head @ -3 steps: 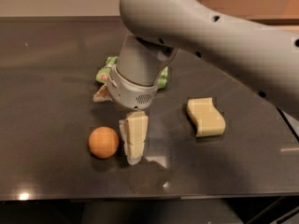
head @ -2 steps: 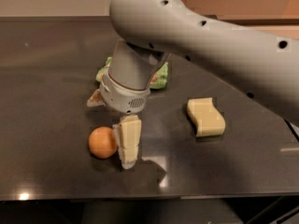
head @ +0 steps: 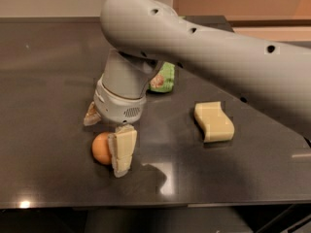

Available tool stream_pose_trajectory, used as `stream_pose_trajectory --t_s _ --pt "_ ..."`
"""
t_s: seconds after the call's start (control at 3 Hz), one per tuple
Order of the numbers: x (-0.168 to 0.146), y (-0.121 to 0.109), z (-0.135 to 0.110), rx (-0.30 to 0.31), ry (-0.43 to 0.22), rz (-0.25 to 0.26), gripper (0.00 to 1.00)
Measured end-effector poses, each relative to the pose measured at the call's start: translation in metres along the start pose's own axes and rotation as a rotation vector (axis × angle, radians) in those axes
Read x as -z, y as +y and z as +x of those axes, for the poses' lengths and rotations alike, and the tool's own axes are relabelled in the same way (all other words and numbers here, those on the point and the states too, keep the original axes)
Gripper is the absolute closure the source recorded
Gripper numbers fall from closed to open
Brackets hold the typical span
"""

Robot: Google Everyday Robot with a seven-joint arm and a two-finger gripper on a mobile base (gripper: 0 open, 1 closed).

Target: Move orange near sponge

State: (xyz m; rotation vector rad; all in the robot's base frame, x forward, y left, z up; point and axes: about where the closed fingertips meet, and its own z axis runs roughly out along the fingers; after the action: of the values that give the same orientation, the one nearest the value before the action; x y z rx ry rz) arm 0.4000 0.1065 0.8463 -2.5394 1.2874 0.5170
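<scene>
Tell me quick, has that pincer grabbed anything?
Pincer: low over the table, right beside the orange; it is still mostly open and closing, holding nothing yet.

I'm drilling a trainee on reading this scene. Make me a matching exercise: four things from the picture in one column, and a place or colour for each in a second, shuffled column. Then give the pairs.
Things
1. orange
2. sponge
3. snack bag
4. gripper

Descriptions
A. pale yellow, lying apart toward the picture's right
B. cream, pointing down at the table, close against the orange
C. green, partly hidden behind the arm
D. round, front left, partly covered by the gripper

Pairs: 1-D, 2-A, 3-C, 4-B
</scene>
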Motion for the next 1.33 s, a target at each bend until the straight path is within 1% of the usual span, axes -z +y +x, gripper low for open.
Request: stream_pose_trajectory --t_s 0.33,0.67,1.0,1.33 --pt "-0.002 -0.001 -0.003 0.007 -0.001 -0.005 0.41" --pt "0.007 -0.003 -0.001 -0.001 -0.009 0.006 0.65" --pt "0.026 -0.009 0.011 -0.05 0.005 0.048 0.88" --pt "0.048 -0.016 0.04 -0.143 0.035 0.107 1.0"
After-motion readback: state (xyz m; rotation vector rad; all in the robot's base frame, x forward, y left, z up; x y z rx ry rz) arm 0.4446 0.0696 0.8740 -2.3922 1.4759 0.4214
